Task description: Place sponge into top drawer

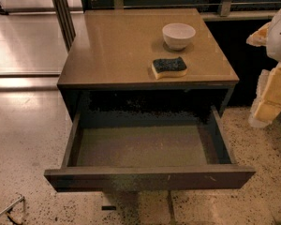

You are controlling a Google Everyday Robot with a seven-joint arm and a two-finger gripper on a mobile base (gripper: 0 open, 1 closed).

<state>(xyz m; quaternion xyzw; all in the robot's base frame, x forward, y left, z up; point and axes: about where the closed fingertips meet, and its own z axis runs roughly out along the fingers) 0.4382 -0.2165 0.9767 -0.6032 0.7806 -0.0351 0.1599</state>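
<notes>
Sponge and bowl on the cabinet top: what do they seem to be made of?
The sponge looks like pale yellow foam under a dark, rough scouring layer. The bowl looks like glazed ceramic, white and smooth, though it could be plastic. The gripper hangs at the right edge, away from both.

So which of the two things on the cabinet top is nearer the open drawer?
The sponge, dark-topped over yellow foam, by the front edge; the white bowl sits behind it. The gripper hangs at the right, beside the cabinet.
</notes>
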